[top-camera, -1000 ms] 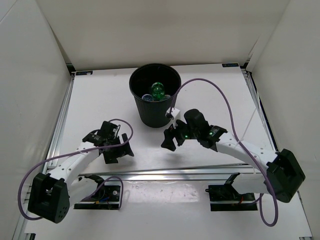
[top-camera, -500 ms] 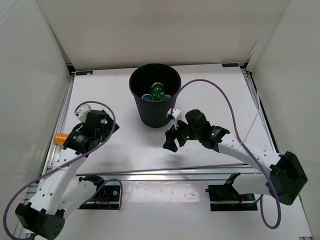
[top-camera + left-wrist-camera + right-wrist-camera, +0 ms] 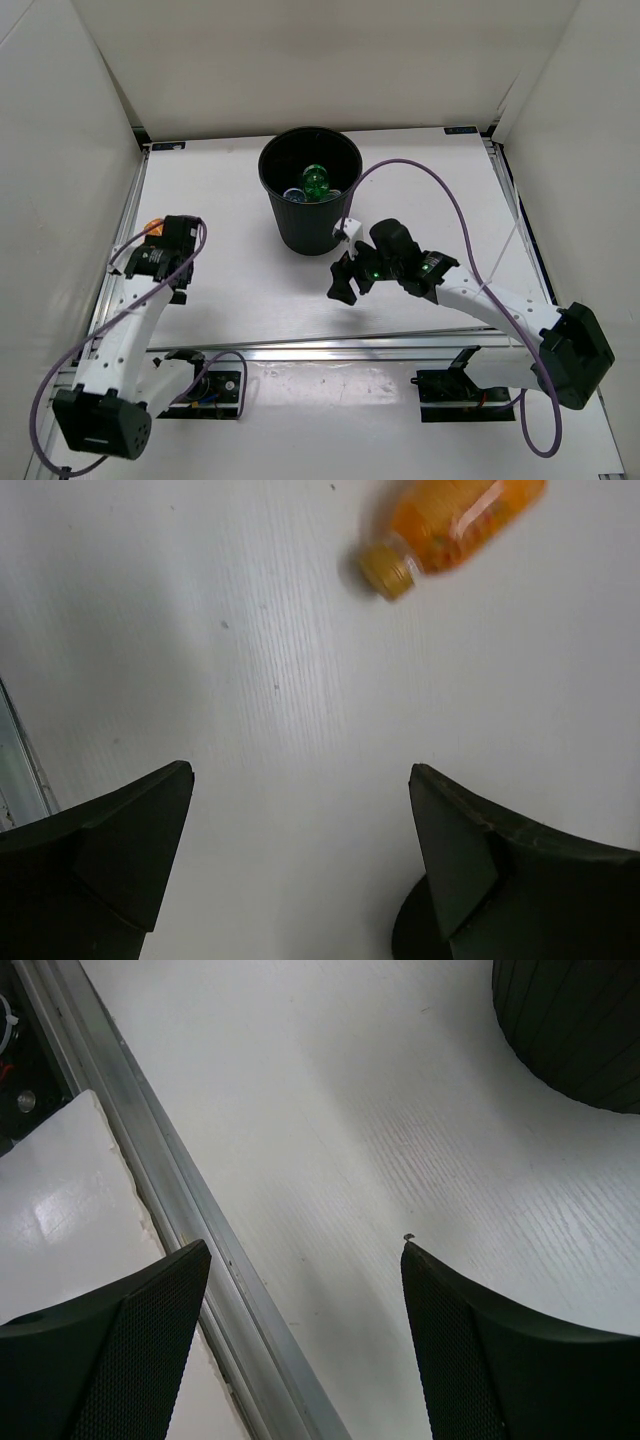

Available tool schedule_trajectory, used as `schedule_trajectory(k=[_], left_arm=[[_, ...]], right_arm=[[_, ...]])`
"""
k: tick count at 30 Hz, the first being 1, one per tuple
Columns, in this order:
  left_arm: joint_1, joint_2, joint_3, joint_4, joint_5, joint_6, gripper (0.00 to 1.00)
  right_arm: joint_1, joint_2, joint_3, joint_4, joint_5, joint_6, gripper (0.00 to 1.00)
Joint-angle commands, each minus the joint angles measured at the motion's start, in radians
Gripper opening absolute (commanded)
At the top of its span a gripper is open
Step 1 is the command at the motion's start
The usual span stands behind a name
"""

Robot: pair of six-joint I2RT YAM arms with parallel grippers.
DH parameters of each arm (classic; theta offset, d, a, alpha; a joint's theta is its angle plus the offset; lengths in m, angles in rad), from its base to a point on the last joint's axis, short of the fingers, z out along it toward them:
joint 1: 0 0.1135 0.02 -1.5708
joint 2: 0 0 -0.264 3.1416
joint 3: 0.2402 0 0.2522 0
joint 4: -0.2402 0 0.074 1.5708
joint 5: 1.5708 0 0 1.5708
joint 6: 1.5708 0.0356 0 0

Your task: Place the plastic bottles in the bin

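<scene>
The black bin (image 3: 310,215) stands at the table's back centre and holds the green bottle (image 3: 317,181) and a clear bottle with blue on it (image 3: 293,195); other bottles in it are hard to tell apart. The short orange bottle (image 3: 460,515) lies on its side on the white table, just ahead of my open left gripper (image 3: 300,771), not touching it. In the top view only a bit of the orange bottle (image 3: 152,226) shows beside the left gripper (image 3: 160,243). My right gripper (image 3: 338,277) is open and empty, low over the table in front of the bin (image 3: 580,1030).
An aluminium rail (image 3: 150,1160) runs along the table's near edge, under my right gripper (image 3: 305,1246). A second rail (image 3: 118,250) lines the left edge close to the orange bottle. White walls enclose the table on three sides.
My left arm has swung from the table's front left to the left edge and now hangs over the orange bottle. The right arm has barely moved.
</scene>
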Motion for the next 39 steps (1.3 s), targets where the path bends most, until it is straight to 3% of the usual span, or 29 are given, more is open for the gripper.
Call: schedule_trajectory(k=[1, 6, 11, 15, 19, 22, 25, 28, 30, 31, 32, 33, 34, 39], left_arm=[[0.111, 0.099, 0.078, 0.081, 0.005, 0.016, 1.00], [0.305, 0.332, 0.249, 0.247, 0.135, 0.493, 1.00], [0.340, 0.493, 0.338, 0.478, 0.356, 0.797, 0.98], [0.340, 0.584, 0.356, 0.538, 0.514, 0.990, 0.98], [0.379, 0.584, 0.246, 0.627, 0.595, 0.979, 0.98], [0.388, 0.618, 0.199, 0.652, 0.562, 0.979, 0.98], [0.411, 0.665, 0.209, 0.661, 0.529, 0.913, 0.92], [0.411, 0.746, 0.267, 0.661, 0.577, 0.865, 0.60], [0.391, 0.811, 0.316, 0.661, 0.658, 0.856, 0.36], [0.391, 0.828, 0.333, 0.661, 0.658, 0.856, 0.28], [0.367, 0.852, 0.356, 0.661, 0.658, 0.856, 0.22], [0.357, 0.852, 0.356, 0.661, 0.658, 0.856, 0.17], [0.347, 0.862, 0.356, 0.661, 0.658, 0.856, 0.15], [0.300, 0.862, 0.265, 0.661, 0.658, 0.792, 0.10]], right_arm=[[-0.007, -0.019, 0.006, 0.008, 0.024, -0.022, 0.81], [-0.025, -0.039, -0.035, 0.008, 0.024, -0.002, 0.81], [-0.059, -0.048, -0.063, 0.045, 0.033, 0.016, 0.81], [-0.085, -0.036, -0.074, 0.090, 0.033, 0.047, 0.81], [-0.114, -0.016, -0.074, 0.101, 0.033, 0.067, 0.81], [-0.123, -0.016, -0.074, 0.110, 0.043, 0.067, 0.81], [-0.142, -0.036, -0.074, 0.088, 0.043, 0.058, 0.81], [-0.166, -0.062, -0.086, 0.078, 0.043, 0.058, 0.79], [-0.178, -0.072, -0.095, 0.068, -0.021, 0.067, 0.66], [-0.178, -0.072, -0.104, 0.056, -0.022, 0.067, 0.52], [-0.178, -0.072, -0.114, 0.056, -0.055, 0.067, 0.18], [-0.178, -0.072, -0.123, 0.056, -0.056, 0.078, 0.06], [-0.178, -0.063, -0.133, 0.056, -0.065, 0.087, 0.00], [-0.146, -0.083, -0.163, 0.067, -0.056, 0.115, 0.00]])
